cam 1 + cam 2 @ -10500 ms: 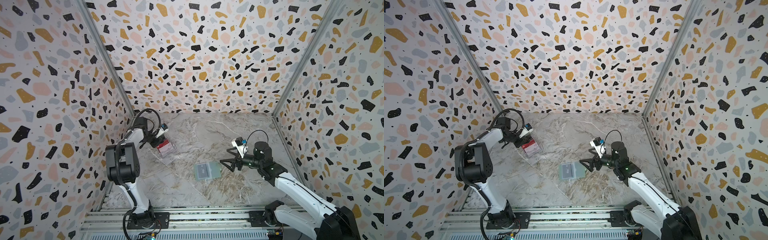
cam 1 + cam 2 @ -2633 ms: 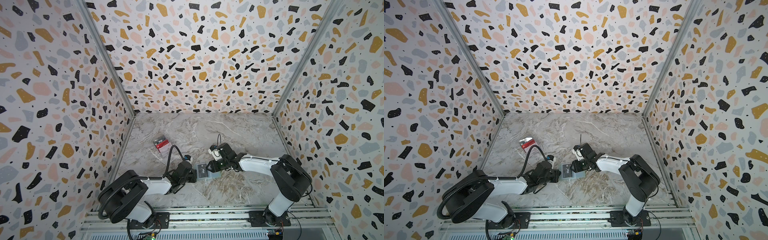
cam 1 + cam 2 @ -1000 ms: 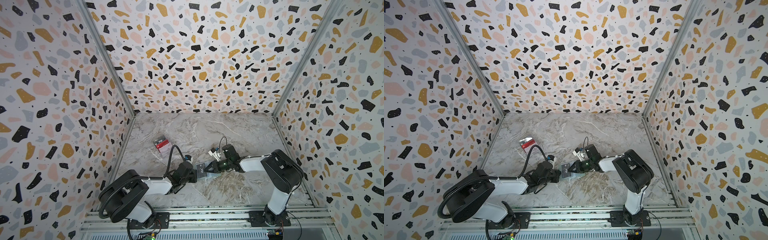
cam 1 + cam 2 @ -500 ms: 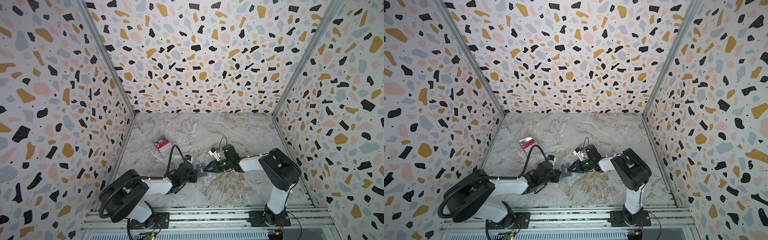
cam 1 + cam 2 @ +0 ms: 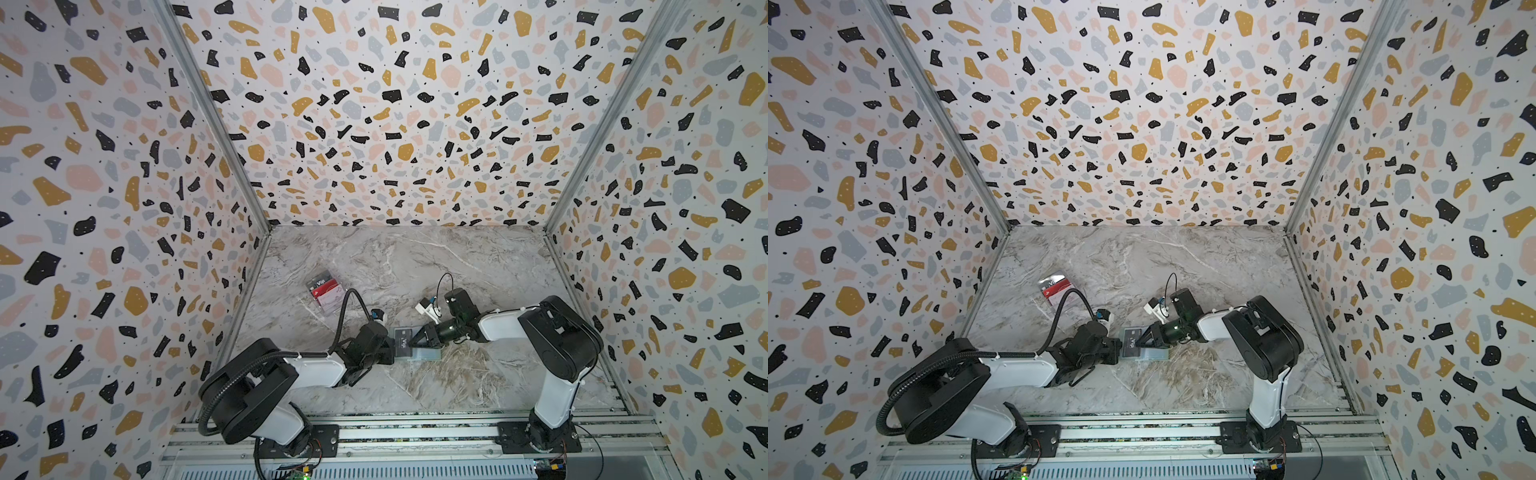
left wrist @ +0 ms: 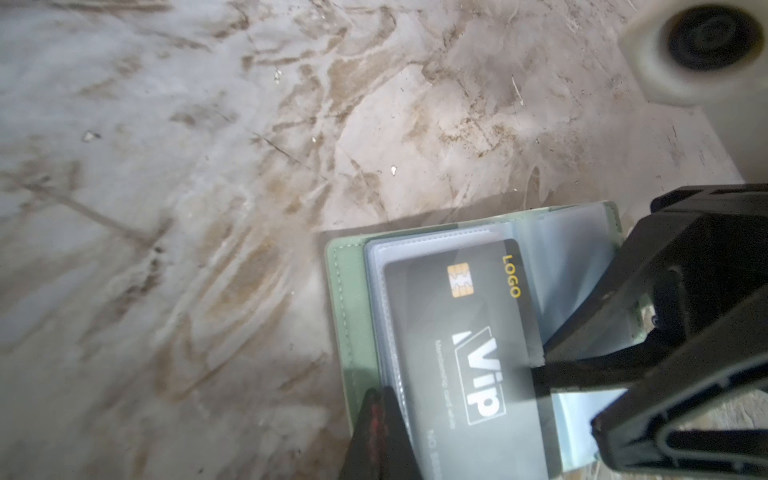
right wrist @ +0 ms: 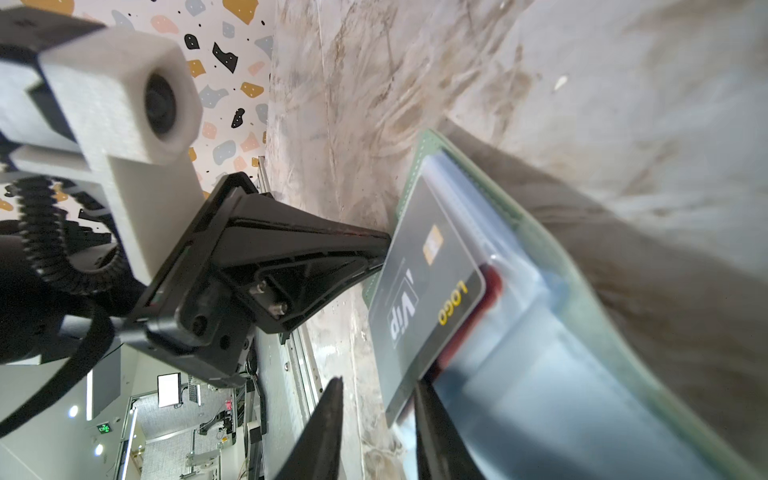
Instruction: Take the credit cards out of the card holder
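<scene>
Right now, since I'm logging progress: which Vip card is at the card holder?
The dark grey card, lying on the open mint card holder at front centre; the red-and-black Vip card sits apart in the clear box.

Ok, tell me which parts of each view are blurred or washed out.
Left wrist view: print on the dark grey card reads sharp, the marble table around it is soft. Right wrist view: near sleeves of the card holder smear into bluish blur, the right fingers are dark and unfocused. Both top views: evenly lit and crisp, wall edges splaying outward.
</scene>
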### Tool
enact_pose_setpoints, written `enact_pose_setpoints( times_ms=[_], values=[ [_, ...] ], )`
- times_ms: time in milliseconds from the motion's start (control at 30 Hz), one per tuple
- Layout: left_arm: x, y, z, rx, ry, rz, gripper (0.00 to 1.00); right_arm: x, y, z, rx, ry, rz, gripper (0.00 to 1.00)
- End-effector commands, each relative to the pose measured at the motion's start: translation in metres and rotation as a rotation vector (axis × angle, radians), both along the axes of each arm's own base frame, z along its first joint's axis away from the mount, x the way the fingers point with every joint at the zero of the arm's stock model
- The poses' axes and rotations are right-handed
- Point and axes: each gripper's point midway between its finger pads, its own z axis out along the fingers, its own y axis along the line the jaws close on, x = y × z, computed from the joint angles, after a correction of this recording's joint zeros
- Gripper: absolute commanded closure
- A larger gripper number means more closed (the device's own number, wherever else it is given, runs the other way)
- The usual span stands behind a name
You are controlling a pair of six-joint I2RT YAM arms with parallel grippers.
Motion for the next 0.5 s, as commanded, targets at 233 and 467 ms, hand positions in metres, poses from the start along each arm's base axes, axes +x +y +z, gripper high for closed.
enact_pose_setpoints(
  times_ms=[233, 467],
  values=[
    [-0.012, 0.017, -0.026, 0.113, 0.070, 0.005, 1.00, 0.010, 0.019, 0.015, 0.057, -0.011, -0.002, 0.69],
    [-0.011, 0.016, -0.028, 0.116, 0.072, 0.004, 1.00, 0.009, 0.029, 0.008, 0.036, 0.000, -0.001, 0.69]
  ],
)
